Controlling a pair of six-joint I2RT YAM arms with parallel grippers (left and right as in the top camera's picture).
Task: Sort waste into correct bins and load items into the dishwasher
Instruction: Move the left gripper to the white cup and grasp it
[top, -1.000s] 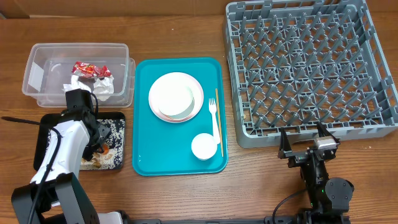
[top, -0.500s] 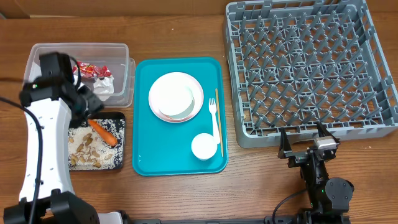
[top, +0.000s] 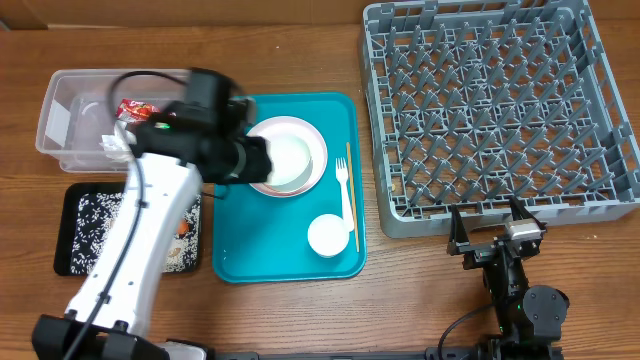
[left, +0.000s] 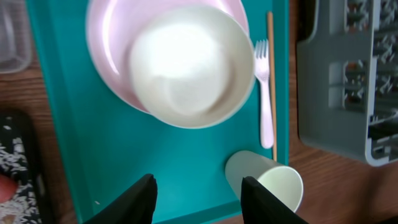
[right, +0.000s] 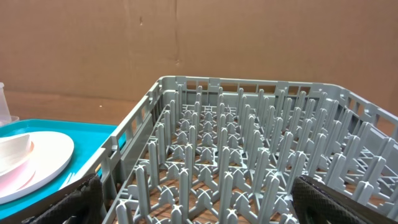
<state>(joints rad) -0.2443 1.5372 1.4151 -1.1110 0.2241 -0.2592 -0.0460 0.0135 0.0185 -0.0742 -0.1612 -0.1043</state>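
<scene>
The left gripper (left: 198, 200) hovers over the teal tray (left: 74, 155), jaws partly apart and empty. The white bowl (left: 189, 65) on the pink plate (left: 106, 43) lies just ahead of them, the cup (left: 277, 179) beside one. The right gripper (top: 488, 228) has its jaws wide and empty by the dish rack (top: 500, 100).

the left arm (top: 135, 250) has a long white shell link with rounded edges, joined to blocky black joint housings. a thin black cable (top: 135, 74) arcs off it, and another runs along the white link. the left gripper (left: 198, 183) has matte black fingers (left: 144, 200) with angled tips. the right arm (top: 512, 290) is all black and round-jointed. a small silver block (top: 523, 229) sits on the right gripper (top: 486, 216), and a black lead (top: 462, 322) curls from the arm's base.
</scene>
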